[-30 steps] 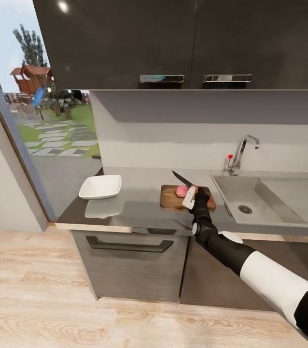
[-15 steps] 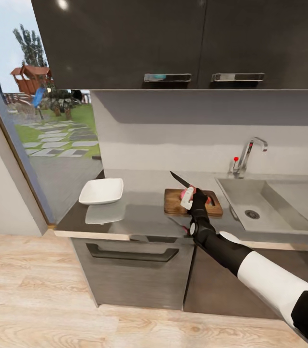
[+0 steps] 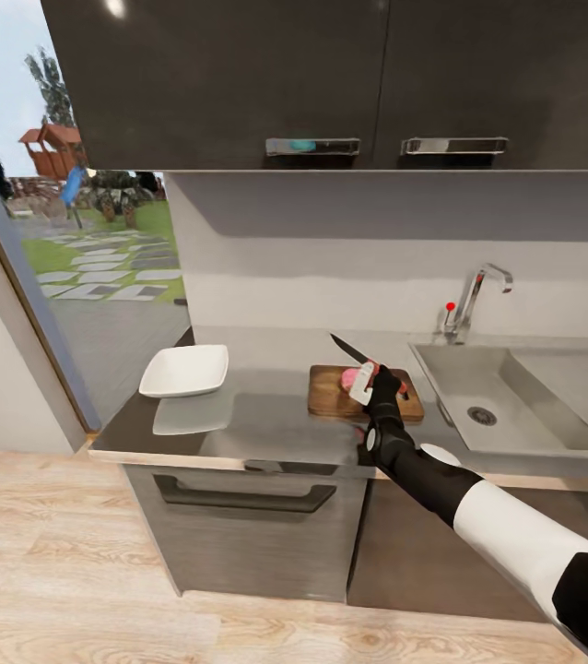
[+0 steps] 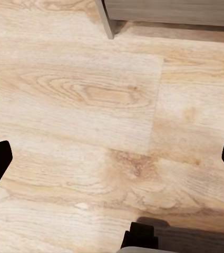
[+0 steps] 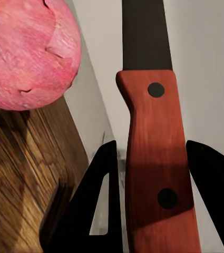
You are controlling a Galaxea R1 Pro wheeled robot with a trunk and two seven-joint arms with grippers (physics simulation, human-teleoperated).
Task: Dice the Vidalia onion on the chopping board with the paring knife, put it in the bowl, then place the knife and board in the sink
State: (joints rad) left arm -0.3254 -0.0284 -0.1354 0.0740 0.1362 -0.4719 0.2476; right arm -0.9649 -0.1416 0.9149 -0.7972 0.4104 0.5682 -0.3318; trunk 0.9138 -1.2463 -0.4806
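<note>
Two dark fingers of the right gripper (image 5: pixel 154 200) sit clamped on the red handle of the paring knife (image 5: pixel 156 158), its dark blade running up and away from the Vidalia onion (image 5: pixel 25 52), which rests pink and whole on the chopping board (image 5: pixel 22 184). From where the head looks, that gripper (image 3: pixel 372 380) hovers over the board (image 3: pixel 331 397) with the blade (image 3: pixel 349 349) angled up and back toward the wall, so the edge is not yet on the onion (image 3: pixel 349 377). To dice well, I'd say the arm should tip the blade down, line it over the middle of the onion and press straight, since a round lump may roll sideways off the board. The left gripper (image 4: pixel 112 158) hangs spread wide over the wooden floor (image 4: pixel 90 95), holding nothing. Further out on the countertop (image 3: pixel 257 415) stands the white bowl (image 3: pixel 185 370), well apart from the board, and the sink (image 3: pixel 552 443) lies at the other side. No writing or brand can be read anywhere.
</note>
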